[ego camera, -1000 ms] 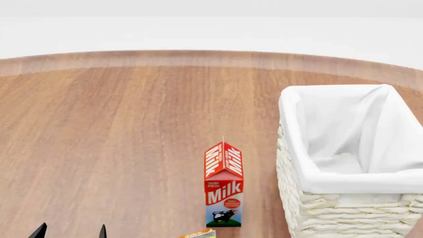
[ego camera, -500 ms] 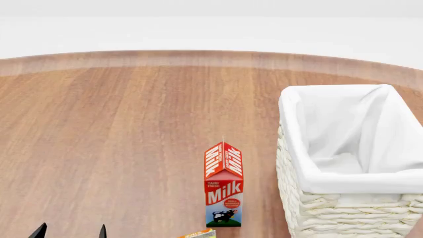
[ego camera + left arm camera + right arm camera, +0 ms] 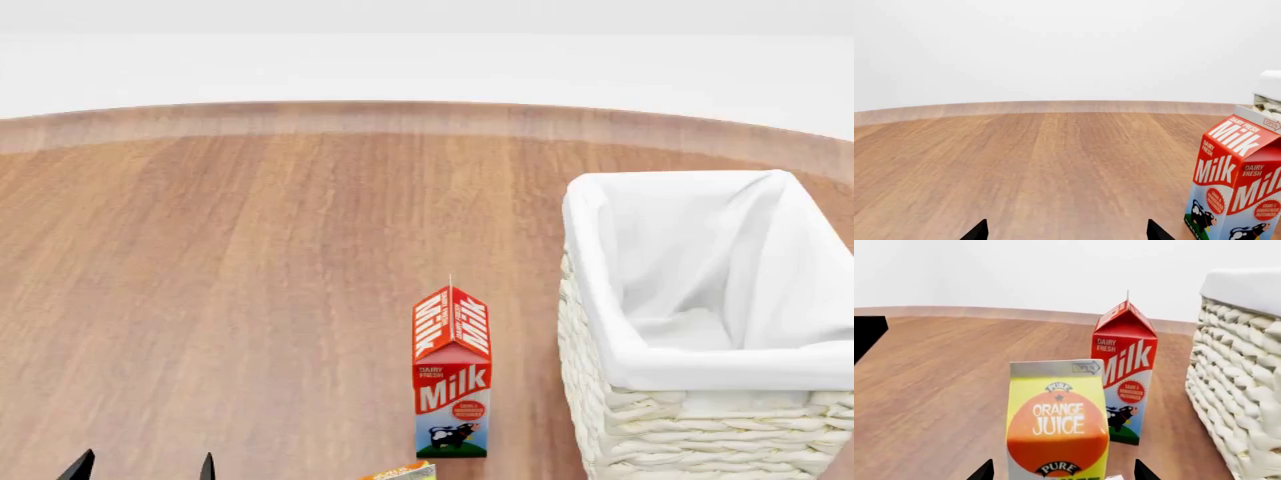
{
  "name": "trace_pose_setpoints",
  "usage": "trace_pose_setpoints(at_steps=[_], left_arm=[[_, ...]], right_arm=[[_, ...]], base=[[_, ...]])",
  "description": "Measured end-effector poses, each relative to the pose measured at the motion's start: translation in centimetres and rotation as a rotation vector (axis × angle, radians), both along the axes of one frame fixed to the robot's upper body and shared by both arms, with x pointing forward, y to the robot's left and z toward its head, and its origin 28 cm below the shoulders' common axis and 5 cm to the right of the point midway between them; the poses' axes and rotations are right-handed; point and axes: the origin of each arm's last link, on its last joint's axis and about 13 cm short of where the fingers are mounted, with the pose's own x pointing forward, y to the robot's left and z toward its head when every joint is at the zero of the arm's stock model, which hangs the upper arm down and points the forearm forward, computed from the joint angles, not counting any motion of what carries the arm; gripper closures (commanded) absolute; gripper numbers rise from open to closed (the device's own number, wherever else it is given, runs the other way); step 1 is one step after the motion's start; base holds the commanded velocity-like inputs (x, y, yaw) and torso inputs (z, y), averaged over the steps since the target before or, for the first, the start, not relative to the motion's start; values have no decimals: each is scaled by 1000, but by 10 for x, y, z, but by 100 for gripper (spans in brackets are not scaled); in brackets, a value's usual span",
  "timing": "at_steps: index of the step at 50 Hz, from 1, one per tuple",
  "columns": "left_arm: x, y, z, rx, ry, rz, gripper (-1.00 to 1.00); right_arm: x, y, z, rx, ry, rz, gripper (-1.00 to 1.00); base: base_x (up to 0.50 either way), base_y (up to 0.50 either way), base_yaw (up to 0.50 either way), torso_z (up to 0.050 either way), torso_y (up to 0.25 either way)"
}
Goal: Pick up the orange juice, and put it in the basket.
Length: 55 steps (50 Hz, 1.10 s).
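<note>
**Juice at the near edge, fingers spread on both sides**

Here the juice [image 3: 1057,422] stands upright close in front of the right gripper [image 3: 1064,471], whose two dark fingers [image 3: 983,472] show spread wide, one tip to each side of the carton and apart from it. In the head view only the top corner of the juice [image 3: 402,472] peeks in at the bottom edge, just nearer than the milk [image 3: 451,375].

The milk [image 3: 1123,377] stands upright behind the juice and slightly toward the basket [image 3: 1244,375], with a strip of bare counter [image 3: 240,260] between milk and wicker wall. The basket [image 3: 627,425] sits at the right, its liner folded over the rim; its far-right side and near corner run out of view.

The left gripper [image 3: 1065,231] hangs low over open wood, fingers [image 3: 977,231] spread and holding nothing; the milk [image 3: 1235,180] is off to one side of it. In the head view its tips [image 3: 143,466] barely clear the bottom edge. Left of the milk and beyond it the counter lies open up to its curved far edge.
</note>
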Motion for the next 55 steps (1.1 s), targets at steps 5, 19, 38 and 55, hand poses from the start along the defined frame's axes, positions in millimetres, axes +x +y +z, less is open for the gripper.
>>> trace_pose_setpoints(at_steps=[5,19,38,55], left_arm=[[0,0,0,0,0,0,-100],[0,0,0,0,0,0,-100],[0,0,0,0,0,0,-100],[0,0,0,0,0,0,-100]], right_arm=[[2,1,0,-1,1,0,-100],[7,4,-1,-8,3,0,-100],[13,5,-4,-16,8,-5,-100],[17,8,-6,-20,15,0,-100]], base=[[0,0,0,0,0],[0,0,0,0,0],[0,0,0,0,0],[0,0,0,0,0]])
